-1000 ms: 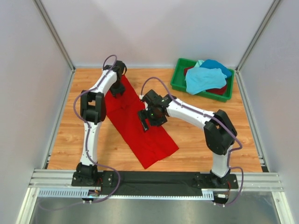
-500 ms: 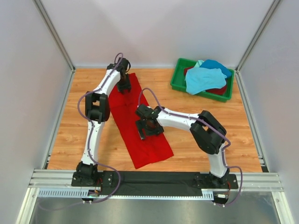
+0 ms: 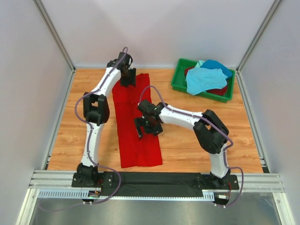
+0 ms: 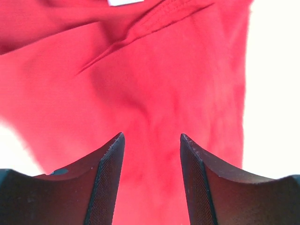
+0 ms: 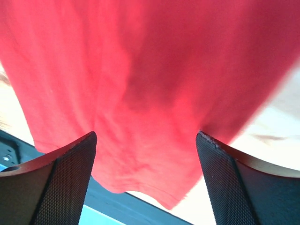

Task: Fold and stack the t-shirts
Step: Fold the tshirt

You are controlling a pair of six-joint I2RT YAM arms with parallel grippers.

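The bright red t-shirt (image 3: 136, 145) lies flat as a long folded strip running from the back of the table to its near edge. My left gripper (image 3: 128, 78) is over the shirt's far end. In the left wrist view the left gripper (image 4: 152, 136) is open, with red cloth (image 4: 164, 84) below the jaws. My right gripper (image 3: 146, 126) is over the strip's right side at mid-length. In the right wrist view the right gripper (image 5: 146, 135) is wide open above the red cloth (image 5: 140, 70). Turquoise (image 3: 204, 78), blue (image 3: 218, 65) and dark red (image 3: 218, 90) shirts lie in the bin.
The green plastic bin (image 3: 177, 83) stands at the back right of the wooden table. White walls close in the left, back and right sides. A black strip and metal rail (image 3: 154, 180) run along the near edge by the arm bases.
The red shirt has swung from a diagonal lie to straight front-to-back, its near end moving left. My left gripper moved right along the back; my right gripper moved left and nearer.
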